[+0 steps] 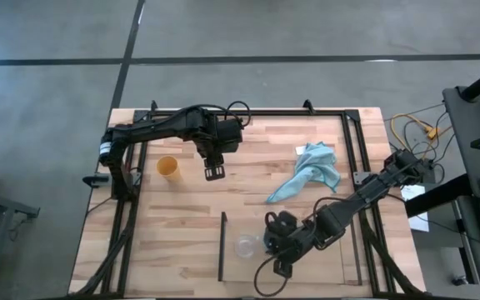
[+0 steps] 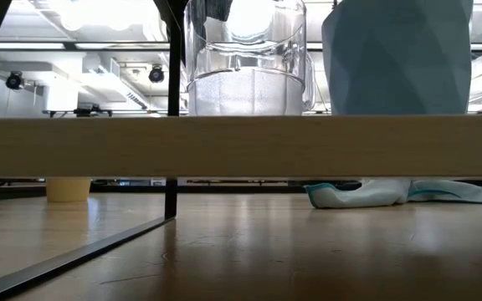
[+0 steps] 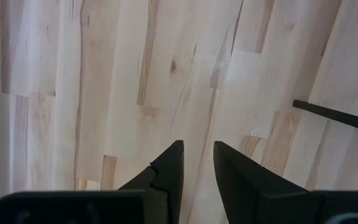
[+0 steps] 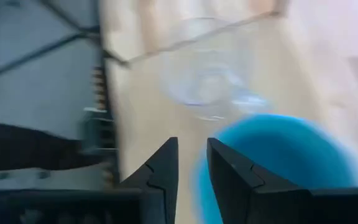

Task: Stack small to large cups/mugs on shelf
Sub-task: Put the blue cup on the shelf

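Observation:
The clear cup and the light blue mug stand side by side on the shelf's wooden top board, near the table's front edge. From above the clear cup shows beside the shelf's dark rod, and my right arm hides the mug. My right gripper hangs over the mug, its fingers nearly together, with the clear cup beyond. The yellow-orange cup stands upright on the table at the far left. My left gripper hangs slightly open and empty to its right, over bare wood.
A light blue cloth lies crumpled on the table at the far right, also seen under the shelf board in the low view. A black frame runs around the tabletop. Bare wood lies between the yellow-orange cup and the shelf.

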Controlling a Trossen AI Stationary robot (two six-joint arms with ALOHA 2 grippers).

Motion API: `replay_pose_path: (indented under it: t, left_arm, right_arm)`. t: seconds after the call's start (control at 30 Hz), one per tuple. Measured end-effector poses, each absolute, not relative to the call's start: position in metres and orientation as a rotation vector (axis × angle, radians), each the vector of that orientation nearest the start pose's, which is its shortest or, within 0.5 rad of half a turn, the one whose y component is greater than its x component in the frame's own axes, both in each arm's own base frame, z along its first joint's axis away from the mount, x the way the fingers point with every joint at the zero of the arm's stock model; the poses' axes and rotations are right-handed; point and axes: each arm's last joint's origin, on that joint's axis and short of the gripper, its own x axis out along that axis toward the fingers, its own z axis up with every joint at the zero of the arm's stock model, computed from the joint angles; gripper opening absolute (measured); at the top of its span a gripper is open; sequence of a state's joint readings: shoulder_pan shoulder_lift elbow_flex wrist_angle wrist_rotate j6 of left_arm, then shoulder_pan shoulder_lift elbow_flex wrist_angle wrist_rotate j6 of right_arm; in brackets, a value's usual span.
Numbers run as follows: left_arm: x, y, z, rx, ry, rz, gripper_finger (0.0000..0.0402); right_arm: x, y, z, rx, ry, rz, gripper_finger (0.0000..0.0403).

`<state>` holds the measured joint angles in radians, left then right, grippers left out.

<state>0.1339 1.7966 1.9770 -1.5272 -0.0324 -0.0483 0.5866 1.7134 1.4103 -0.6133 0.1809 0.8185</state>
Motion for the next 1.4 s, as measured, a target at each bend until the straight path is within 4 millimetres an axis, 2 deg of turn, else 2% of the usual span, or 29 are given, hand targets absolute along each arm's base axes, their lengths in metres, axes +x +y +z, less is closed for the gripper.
replay_pose_path:
  t: [0.1,0.23,0.37,0.5,0.63,0.83,1.03,1.4]
  left_arm:
    - [0.328,0.045,0.37,-0.11,1.343,0.172,0.0073]
    - [0.328,0.045,0.37,-0.112,1.343,0.17,0.0073]
    - [0.328,0.045,0.37,-0.135,1.341,0.188,0.0073]
    - [0.328,0.044,0.37,-0.171,1.338,0.216,0.0073]
    - [0.328,0.042,0.37,-0.168,1.338,0.212,0.0073]
    - [0.328,0.041,0.37,-0.168,1.338,0.211,0.0073]
    - [0.328,0.041,0.37,-0.168,1.337,0.21,0.0073]
    - [0.328,0.041,0.37,-0.167,1.336,0.21,0.0073]
  right_arm:
    - [0.305,0.192,0.273,0.339,0.971,-0.082,0.0079]
    - [0.307,0.188,0.282,0.297,0.914,-0.145,0.0069]
    - [0.308,0.179,0.286,0.251,0.932,-0.167,0.0037]
    - [0.305,0.161,0.28,0.195,1.017,-0.279,0.0011]
    - [0.308,0.141,0.277,0.221,1.072,-0.379,0.0009]
    - [0.317,0.118,0.274,0.378,1.16,-0.36,0.0008]
    - [0.318,0.117,0.273,0.521,1.211,-0.351,0.0008]
    - [0.317,0.124,0.267,0.56,1.243,-0.377,0.0008]
